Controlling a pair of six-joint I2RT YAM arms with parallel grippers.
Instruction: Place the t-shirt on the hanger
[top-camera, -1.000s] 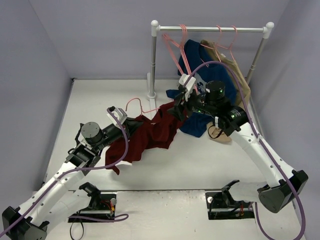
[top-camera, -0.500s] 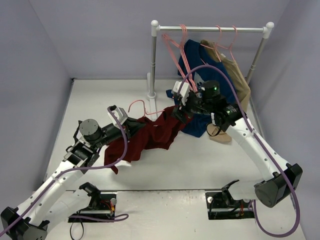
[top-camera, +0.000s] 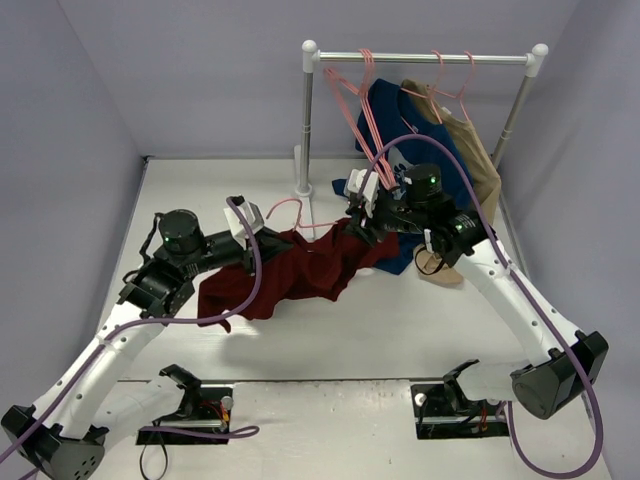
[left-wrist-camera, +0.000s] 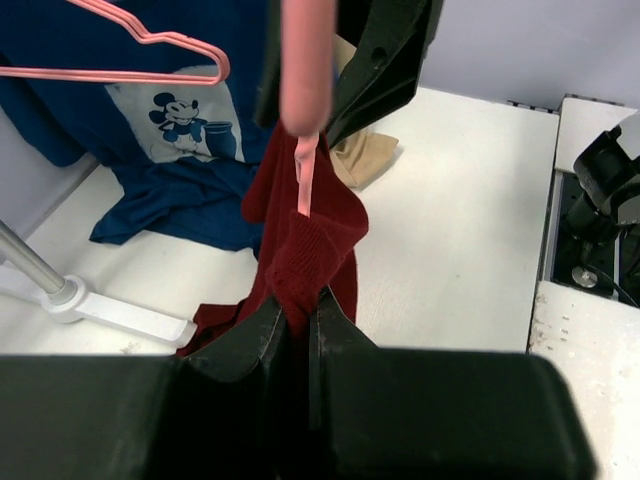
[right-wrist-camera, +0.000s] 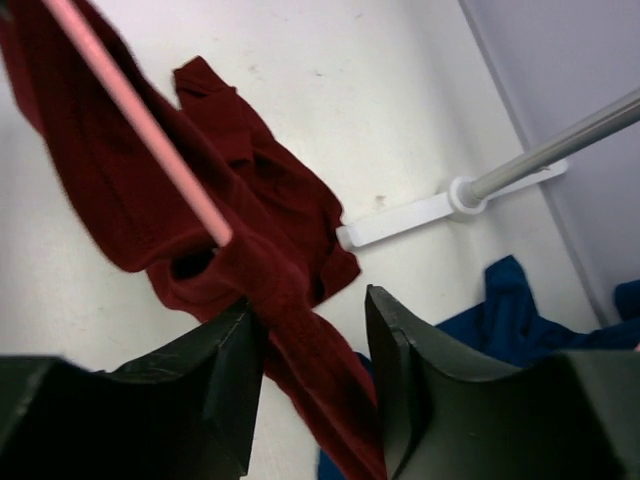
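The maroon t-shirt (top-camera: 300, 268) hangs stretched between my two grippers above the table. My left gripper (top-camera: 266, 242) is shut on a fold of it, as the left wrist view shows (left-wrist-camera: 297, 312). The pink wire hanger (top-camera: 285, 212) sits by that gripper, with its hook up. One of its wires runs into the cloth (left-wrist-camera: 303, 185). My right gripper (top-camera: 357, 222) is at the shirt's right end. In the right wrist view its jaws (right-wrist-camera: 315, 325) stand open around a strip of the t-shirt (right-wrist-camera: 290, 260). The strip touches both fingers. The hanger wire (right-wrist-camera: 140, 120) enters the cloth there.
A white clothes rack (top-camera: 308, 120) stands at the back, with spare pink hangers (top-camera: 350, 90), a navy Mickey shirt (top-camera: 400, 120) and a tan garment (top-camera: 470, 140). The navy shirt's hem lies on the table just behind the right gripper. The rack's foot (right-wrist-camera: 400, 220) is close by.
My left gripper has turned a little, with the t-shirt hanging much as before. The hanger hook moved right with it. The right gripper shifted slightly down.
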